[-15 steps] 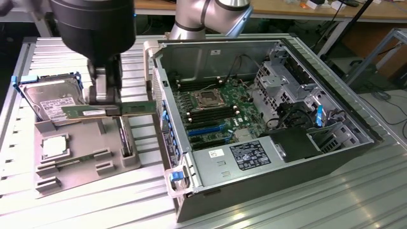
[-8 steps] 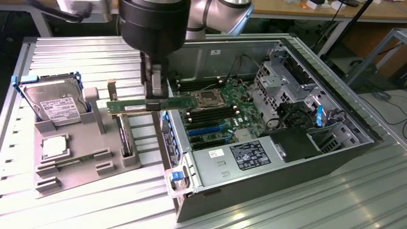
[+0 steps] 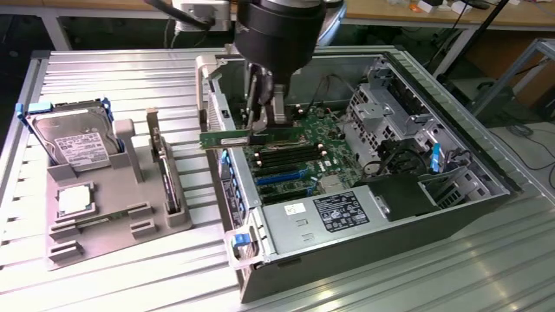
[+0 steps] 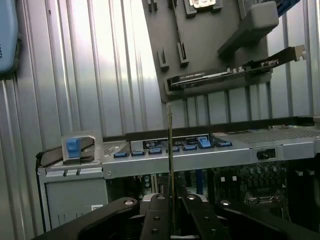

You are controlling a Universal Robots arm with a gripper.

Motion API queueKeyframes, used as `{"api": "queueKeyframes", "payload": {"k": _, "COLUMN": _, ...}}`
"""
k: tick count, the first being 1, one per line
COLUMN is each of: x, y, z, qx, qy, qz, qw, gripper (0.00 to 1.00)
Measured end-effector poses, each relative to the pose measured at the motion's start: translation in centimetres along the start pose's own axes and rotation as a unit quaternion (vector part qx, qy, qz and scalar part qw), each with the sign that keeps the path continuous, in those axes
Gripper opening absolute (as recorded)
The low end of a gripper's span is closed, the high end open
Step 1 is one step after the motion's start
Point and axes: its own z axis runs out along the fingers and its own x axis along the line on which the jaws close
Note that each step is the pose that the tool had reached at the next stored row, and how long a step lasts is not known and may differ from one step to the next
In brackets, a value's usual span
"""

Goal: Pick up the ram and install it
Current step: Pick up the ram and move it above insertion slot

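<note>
The ram (image 3: 234, 139) is a thin green stick with a white sticker. It hangs level above the left wall of the open computer case (image 3: 451, 195). My gripper (image 3: 262, 127) is shut on it from above, holding it near its middle. Below and toward the exterior view's right lie the dark memory slots (image 3: 286, 156) of the motherboard (image 3: 325, 172). In the wrist view the ram (image 4: 170, 150) shows edge-on as a thin line rising from between my gripper's fingers (image 4: 156, 220), over the case's side rail (image 4: 200, 150).
On the exterior view's left a grey foam tray (image 3: 104, 244) holds a silver hard drive (image 3: 74, 140), an upright expansion card (image 3: 165, 172) and a square chip (image 3: 74, 198). Drive cages (image 3: 390, 117) and a power supply (image 3: 329, 211) occupy the case. The table is ribbed metal.
</note>
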Motion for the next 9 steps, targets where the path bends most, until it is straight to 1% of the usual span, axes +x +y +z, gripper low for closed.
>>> {"api": "queueKeyframes", "payload": {"k": 3, "x": -0.2, "y": -2.07, "z": -0.05, "qx": 0.0, "qy": 0.0, "qz": -0.001, "qw": 1.0, "gripper": 0.15}}
{"api": "queueKeyframes", "payload": {"k": 6, "x": -0.3, "y": -3.46, "z": -0.08, "qx": 0.0, "qy": 0.0, "qz": -0.001, "qw": 1.0, "gripper": 0.15}}
{"api": "queueKeyframes", "payload": {"k": 7, "x": -0.4, "y": -4.08, "z": -0.09, "qx": 0.0, "qy": 0.0, "qz": -0.002, "qw": 1.0, "gripper": 0.15}}
{"api": "queueKeyframes", "payload": {"k": 8, "x": -0.4, "y": -4.53, "z": -0.1, "qx": 0.0, "qy": 0.0001, "qz": -0.002, "qw": 1.0, "gripper": 0.15}}
{"api": "queueKeyframes", "payload": {"k": 9, "x": -0.5, "y": -5.52, "z": -0.12, "qx": 0.0, "qy": 0.0001, "qz": -0.002, "qw": 1.0, "gripper": 0.15}}
